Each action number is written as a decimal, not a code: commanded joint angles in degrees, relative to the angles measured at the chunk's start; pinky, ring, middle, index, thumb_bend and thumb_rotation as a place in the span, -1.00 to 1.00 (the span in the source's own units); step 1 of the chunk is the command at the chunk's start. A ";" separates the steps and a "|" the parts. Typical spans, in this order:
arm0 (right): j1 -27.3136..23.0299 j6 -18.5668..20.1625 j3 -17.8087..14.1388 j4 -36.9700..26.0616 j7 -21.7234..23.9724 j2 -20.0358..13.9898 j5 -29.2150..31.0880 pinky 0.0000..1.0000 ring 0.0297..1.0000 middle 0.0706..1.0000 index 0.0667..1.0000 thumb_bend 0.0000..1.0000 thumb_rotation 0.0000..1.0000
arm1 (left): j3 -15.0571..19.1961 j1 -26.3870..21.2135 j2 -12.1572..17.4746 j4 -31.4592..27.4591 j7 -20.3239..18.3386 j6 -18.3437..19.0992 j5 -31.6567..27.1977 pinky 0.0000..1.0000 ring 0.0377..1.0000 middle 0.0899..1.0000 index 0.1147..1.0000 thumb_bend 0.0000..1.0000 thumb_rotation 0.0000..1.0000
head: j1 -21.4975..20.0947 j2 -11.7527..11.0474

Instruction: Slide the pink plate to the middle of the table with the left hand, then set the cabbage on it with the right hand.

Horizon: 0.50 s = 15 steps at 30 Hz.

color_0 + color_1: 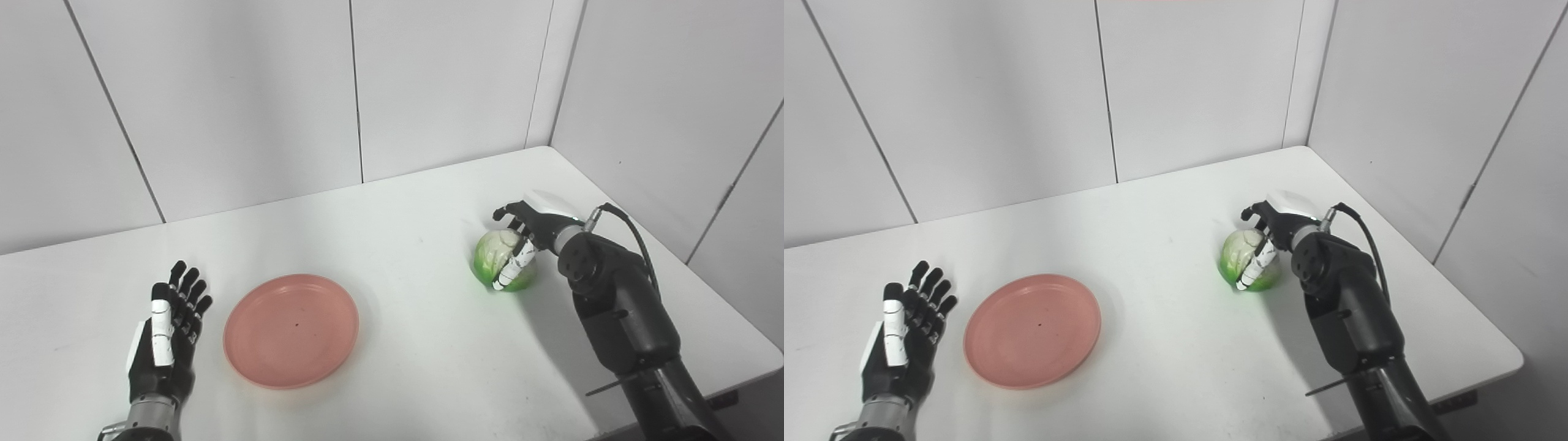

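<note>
Plate seems placed; cabbage being gripped on the table, not yet carried over.

The pink plate (291,329) lies flat on the white table (404,202), left of centre from this view; whether that counts as the middle is a judgement, but the left hand (165,334) is clear of it, just beside its left rim, fingers spread and straight, holding nothing, so the slide looks finished. The right hand (520,236) sits well to the right of the plate, wrapped over the cabbage (499,260) from the far side: fingers curl over the top and a thumb runs down its near face, so it looks to be still closing on it. The cabbage appears to rest on the table, not lifted. Left to do: finish the grip, lift, carry left, set it on the plate.
</note>
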 commanded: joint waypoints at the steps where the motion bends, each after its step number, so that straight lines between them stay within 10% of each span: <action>1: -1.85 -0.35 -0.91 -1.36 -3.46 -0.47 -0.57 -0.50 -0.38 -0.11 0.14 0.11 -1.00 | -0.13 -0.02 -0.29 -0.78 0.31 -0.58 0.00 0.91 0.95 0.95 0.95 0.46 0.99 | 0.16 0.04; 15: -1.85 -0.36 -0.90 -1.05 -9.59 0.14 0.48 -0.44 -0.34 -0.26 -0.02 0.04 -1.00 | -0.40 -0.03 -0.47 -1.15 0.46 -0.04 0.31 0.92 0.96 0.96 0.94 0.47 1.00 | 0.56 0.33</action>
